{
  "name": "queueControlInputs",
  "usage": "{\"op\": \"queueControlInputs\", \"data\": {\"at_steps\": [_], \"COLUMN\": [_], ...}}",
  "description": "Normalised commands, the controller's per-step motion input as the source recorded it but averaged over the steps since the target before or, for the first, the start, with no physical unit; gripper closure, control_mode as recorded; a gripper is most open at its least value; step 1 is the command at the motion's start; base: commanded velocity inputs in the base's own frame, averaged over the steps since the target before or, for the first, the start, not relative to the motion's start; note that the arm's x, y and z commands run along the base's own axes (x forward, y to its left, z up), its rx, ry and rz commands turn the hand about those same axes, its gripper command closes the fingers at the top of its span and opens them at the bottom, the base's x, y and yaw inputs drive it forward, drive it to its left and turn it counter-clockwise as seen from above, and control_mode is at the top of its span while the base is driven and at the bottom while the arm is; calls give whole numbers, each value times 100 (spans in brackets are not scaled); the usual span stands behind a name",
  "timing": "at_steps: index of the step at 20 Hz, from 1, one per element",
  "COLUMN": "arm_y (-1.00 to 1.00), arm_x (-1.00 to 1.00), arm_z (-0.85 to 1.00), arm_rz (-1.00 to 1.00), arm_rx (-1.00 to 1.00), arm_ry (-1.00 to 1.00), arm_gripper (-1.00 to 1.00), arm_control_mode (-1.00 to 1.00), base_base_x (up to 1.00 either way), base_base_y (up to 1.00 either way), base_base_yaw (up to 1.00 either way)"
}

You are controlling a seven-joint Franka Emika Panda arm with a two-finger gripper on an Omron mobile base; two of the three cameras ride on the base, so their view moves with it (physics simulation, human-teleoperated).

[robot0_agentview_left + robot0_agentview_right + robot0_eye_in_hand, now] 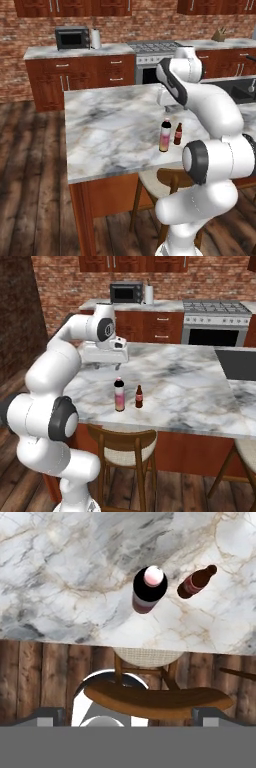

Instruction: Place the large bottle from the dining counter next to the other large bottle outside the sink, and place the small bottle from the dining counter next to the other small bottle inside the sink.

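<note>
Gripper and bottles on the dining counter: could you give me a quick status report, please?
Gripper open, empty, above the dining counter. Large bottle and small bottle upright, side by side, apart, near the counter edge. Nothing between gripper and bottles.

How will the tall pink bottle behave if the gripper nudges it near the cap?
The large bottle stands tall and narrow, so it would probably tip. Once down, its round body may roll. The small bottle stands close beside it and might get knocked.
</note>
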Motion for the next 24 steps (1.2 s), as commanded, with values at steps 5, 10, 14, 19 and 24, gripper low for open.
{"op": "queueControlInputs", "data": {"at_steps": [5, 10, 14, 19, 24], "arm_y": [-14, 0, 0, 0, 0], "arm_x": [0, 6, 25, 31, 17], "arm_z": [0, -3, -13, -32, -39], "arm_rz": [2, 0, 0, 1, 0], "arm_rx": [0, 0, 0, 0, 1], "arm_ry": [0, 0, 0, 0, -1], "arm_gripper": [-100, -100, -100, -100, -100], "arm_control_mode": [-100, -100, -100, -100, -100], "base_base_x": [0, 0, 0, 0, 0], "base_base_y": [0, 0, 0, 0, 0], "base_base_yaw": [0, 0, 0, 0, 0]}}
